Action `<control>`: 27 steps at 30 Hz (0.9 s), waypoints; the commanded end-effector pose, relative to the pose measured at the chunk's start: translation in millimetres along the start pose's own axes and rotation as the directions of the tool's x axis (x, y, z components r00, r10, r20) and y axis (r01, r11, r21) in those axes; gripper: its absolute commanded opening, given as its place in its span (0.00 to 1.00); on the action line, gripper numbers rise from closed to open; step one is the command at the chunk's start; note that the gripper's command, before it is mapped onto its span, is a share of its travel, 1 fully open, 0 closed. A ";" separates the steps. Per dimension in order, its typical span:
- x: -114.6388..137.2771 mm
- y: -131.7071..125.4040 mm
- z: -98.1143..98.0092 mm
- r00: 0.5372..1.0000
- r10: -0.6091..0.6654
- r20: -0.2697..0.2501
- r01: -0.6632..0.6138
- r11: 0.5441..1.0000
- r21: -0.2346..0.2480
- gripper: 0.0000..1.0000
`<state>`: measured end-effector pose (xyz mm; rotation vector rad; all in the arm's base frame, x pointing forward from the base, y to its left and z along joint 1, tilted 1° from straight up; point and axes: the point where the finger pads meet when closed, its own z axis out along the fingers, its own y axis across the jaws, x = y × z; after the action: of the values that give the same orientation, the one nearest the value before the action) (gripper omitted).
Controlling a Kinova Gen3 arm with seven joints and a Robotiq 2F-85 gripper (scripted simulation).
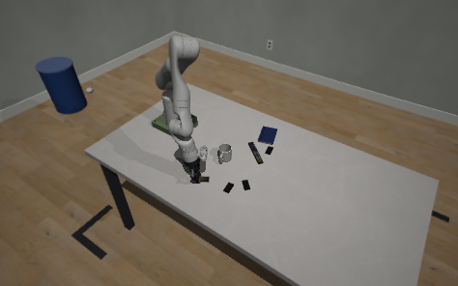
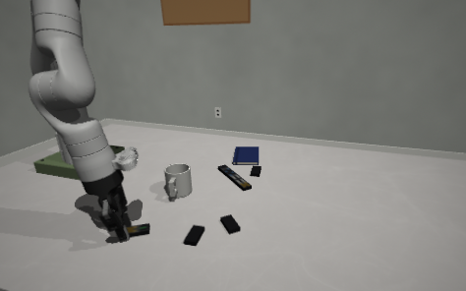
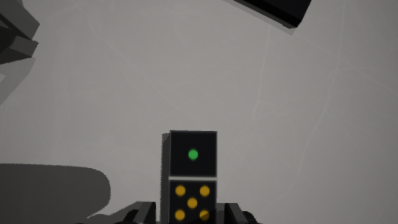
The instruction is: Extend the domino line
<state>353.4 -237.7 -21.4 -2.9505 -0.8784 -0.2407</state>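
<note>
Domino [image 3: 192,176], flat black rect. face up w/ green & orange dots, pincer [image 3: 192,216] part-open astride, not gripping.
</note>
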 end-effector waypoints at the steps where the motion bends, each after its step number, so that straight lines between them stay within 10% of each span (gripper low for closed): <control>1: 0.3 0.5 -0.6 1.000 0.000 -0.001 0.000 1.000 -0.001 0.49; 27: 1.8 0.5 -8.7 1.000 0.000 -0.001 0.000 1.000 -0.001 0.49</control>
<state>353.7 -237.5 -17.2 -2.9505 -0.8795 -0.2417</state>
